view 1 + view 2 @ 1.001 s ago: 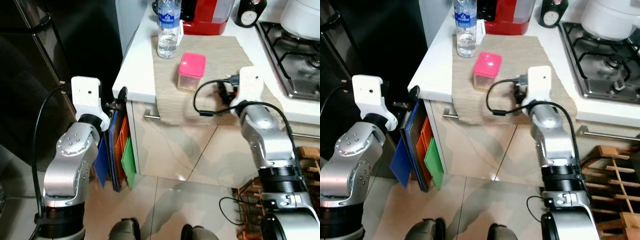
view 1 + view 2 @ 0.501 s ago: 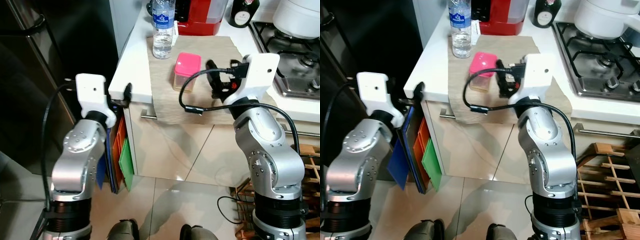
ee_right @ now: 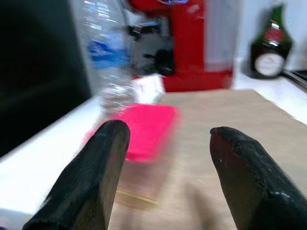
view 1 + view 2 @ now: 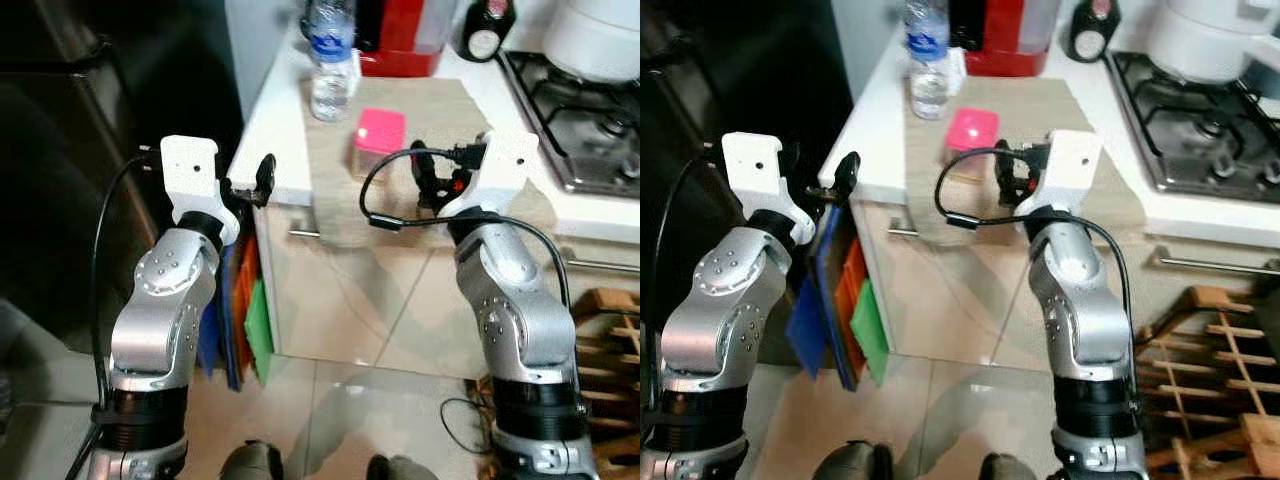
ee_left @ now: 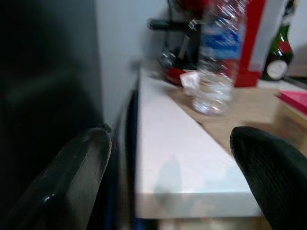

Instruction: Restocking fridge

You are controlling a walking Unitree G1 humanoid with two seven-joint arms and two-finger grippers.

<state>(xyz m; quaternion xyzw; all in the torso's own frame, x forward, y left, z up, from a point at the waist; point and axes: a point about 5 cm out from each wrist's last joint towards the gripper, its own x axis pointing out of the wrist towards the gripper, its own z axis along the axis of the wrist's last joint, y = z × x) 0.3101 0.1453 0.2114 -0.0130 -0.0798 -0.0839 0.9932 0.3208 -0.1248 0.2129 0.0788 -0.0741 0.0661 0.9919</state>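
I have the right gripper [image 3: 165, 158] spread wide just short of the pink-lidded box [image 4: 380, 142] on the counter's cloth [image 4: 470, 110], with the water bottle [image 4: 331, 62] behind it, and the left gripper [image 5: 172, 172] wide open at the counter's corner [image 4: 262, 150].

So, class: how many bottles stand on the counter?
2. A clear water bottle stands at the cloth's far left corner; a dark green bottle stands right of the red appliance. Others may be out of frame.
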